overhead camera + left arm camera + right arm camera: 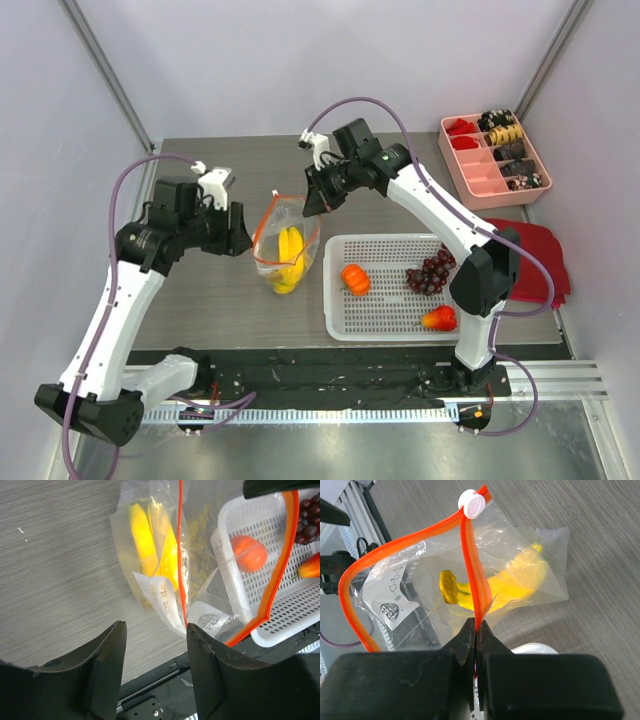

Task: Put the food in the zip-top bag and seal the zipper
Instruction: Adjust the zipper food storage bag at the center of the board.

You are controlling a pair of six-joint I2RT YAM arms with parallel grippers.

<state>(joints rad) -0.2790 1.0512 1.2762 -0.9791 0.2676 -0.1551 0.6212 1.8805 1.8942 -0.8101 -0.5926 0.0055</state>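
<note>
The clear zip-top bag point(285, 245) stands on the table left of the white basket, with its mouth held open. The yellow banana bunch point(290, 258) is inside it and also shows in the wrist views point(145, 540) point(515, 577). My right gripper point(476, 627) is shut on the orange-red zipper strip point(470, 565) below its white slider point(472, 502), holding the bag's right rim up point(315, 200). My left gripper point(155, 630) is open at the bag's left side point(245, 232), one finger beside the strip point(181, 555). The pumpkin point(355, 278), grapes point(430, 272) and red-orange fruit point(438, 318) lie in the basket.
The white perforated basket point(400, 330) sits right of the bag. A pink compartment tray point(480, 180) of rolled-up cloth items stands at the back right. A red cloth point(540, 255) lies at the right edge. A metal rail runs along the near edge.
</note>
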